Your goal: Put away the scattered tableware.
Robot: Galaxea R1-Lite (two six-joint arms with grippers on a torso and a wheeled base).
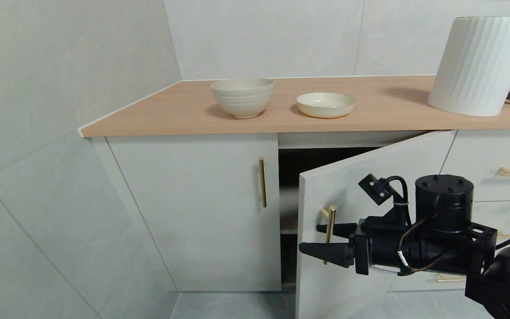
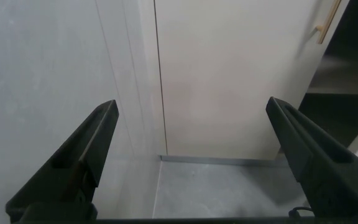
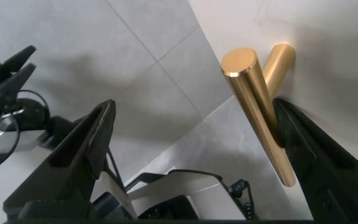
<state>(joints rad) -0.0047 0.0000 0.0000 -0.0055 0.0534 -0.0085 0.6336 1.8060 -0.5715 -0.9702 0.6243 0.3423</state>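
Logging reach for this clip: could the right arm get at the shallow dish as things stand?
Probably yes: its open claw only straddles the door handle, and the shallow dish lies unobstructed on the counter.

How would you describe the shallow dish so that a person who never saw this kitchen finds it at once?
Look at the wooden countertop above the half-open cabinet door. Two cream vessels stand there, apart; the shallow dish is the right one, low and wide, unlike the deep ribbed bowl to its left.

head view looks down on cabinet (image 1: 193, 212); right wrist close on handle (image 3: 260, 118), shared; left wrist faces closed door (image 2: 229, 81)
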